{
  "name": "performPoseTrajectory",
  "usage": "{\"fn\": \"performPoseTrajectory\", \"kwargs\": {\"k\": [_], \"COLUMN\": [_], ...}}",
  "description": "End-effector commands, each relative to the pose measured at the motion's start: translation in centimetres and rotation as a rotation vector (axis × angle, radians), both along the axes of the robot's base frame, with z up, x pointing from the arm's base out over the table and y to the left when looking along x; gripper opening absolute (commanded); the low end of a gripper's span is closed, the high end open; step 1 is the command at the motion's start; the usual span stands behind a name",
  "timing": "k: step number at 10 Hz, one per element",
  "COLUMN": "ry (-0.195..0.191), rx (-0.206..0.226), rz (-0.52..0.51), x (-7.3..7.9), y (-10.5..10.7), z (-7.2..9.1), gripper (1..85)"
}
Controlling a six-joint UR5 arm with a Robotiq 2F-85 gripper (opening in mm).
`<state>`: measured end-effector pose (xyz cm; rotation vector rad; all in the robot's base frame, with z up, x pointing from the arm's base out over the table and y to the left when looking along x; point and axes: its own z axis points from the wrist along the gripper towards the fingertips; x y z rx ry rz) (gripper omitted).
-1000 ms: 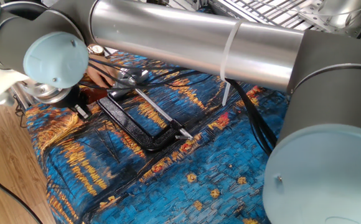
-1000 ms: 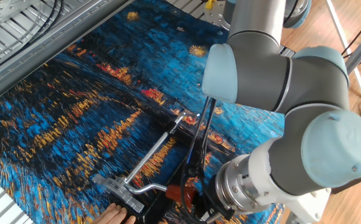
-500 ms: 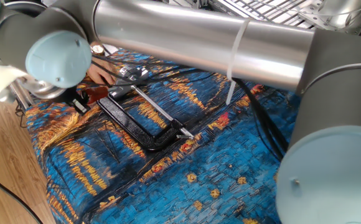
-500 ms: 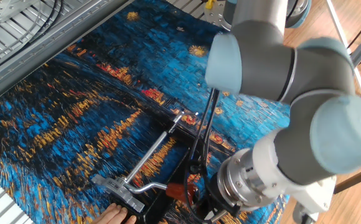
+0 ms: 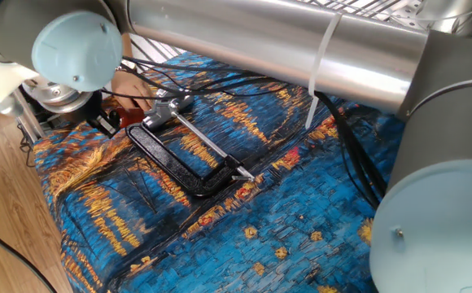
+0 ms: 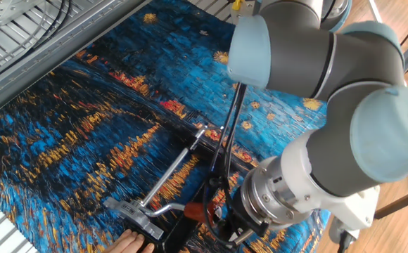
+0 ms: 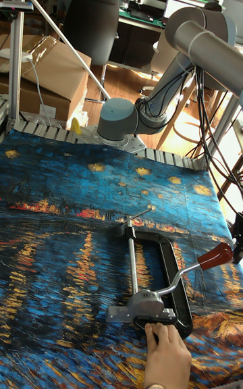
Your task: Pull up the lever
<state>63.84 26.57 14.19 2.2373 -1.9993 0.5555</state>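
A black-framed clamp (image 7: 174, 274) is lying flat on a tablecloth (image 7: 61, 227) printed with a blue and orange starry-night painting, its long thin silver rod (image 7: 131, 257) running alongside the C-shaped frame. The lever (image 7: 202, 262) is sticking out from the clamp's silver head (image 7: 138, 308) at the near end of the rod; in the tall fixed view its metal bar is angling up and away from the cloth, with the red-orange sleeve (image 7: 214, 254) at its raised tip. A person's hand (image 7: 165, 355) is pressing down on the clamp's head, fingers resting on the black frame just beside the silver casting. The gripper (image 6: 221, 221) is sitting at the sleeve end of the lever, right against the red-orange plastic in the other fixed view, but the arm's wrist and cables are covering the fingertips, so I cannot tell whether the jaws are closed around the sleeve or standing apart
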Motion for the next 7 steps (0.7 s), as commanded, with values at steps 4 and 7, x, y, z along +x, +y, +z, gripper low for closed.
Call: {"fn": "performPoseTrajectory", "kwargs": {"k": [4, 7], "ry": [0.003, 0.009], "rx": [-0.031, -0.042], "rz": [0.010, 0.008], "x": [0.3, 0.4], "y": [-2.0, -2.8], "z": [1.8, 2.5], "gripper": [12.7, 12.7]}}
